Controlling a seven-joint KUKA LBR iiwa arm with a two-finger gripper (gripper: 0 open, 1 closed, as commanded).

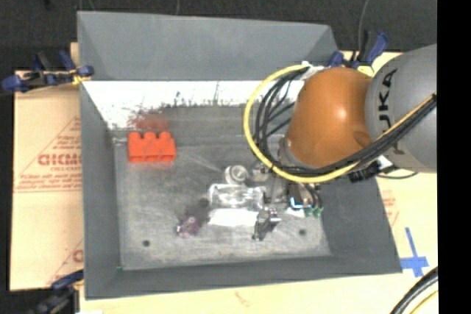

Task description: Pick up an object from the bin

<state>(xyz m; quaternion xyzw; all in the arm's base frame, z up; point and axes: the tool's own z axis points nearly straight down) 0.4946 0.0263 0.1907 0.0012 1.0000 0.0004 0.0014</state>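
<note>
My gripper (263, 226) reaches down into the right half of the bin, its dark fingertips low by the floor. Just to its left lies a clear plastic thing (234, 196) with a round cap, and a white flat piece (229, 218) lies beneath it, touching the fingers' left side. A small dark purple thing (189, 225) sits further left on the floor. Nothing shows between the fingers.
An orange-red toy brick (151, 146) with studs lies at the bin's back left. The arm's orange cover and looped cables hang over the right side of the bin. A small green and blue bit (309, 208) shows by the wrist.
</note>
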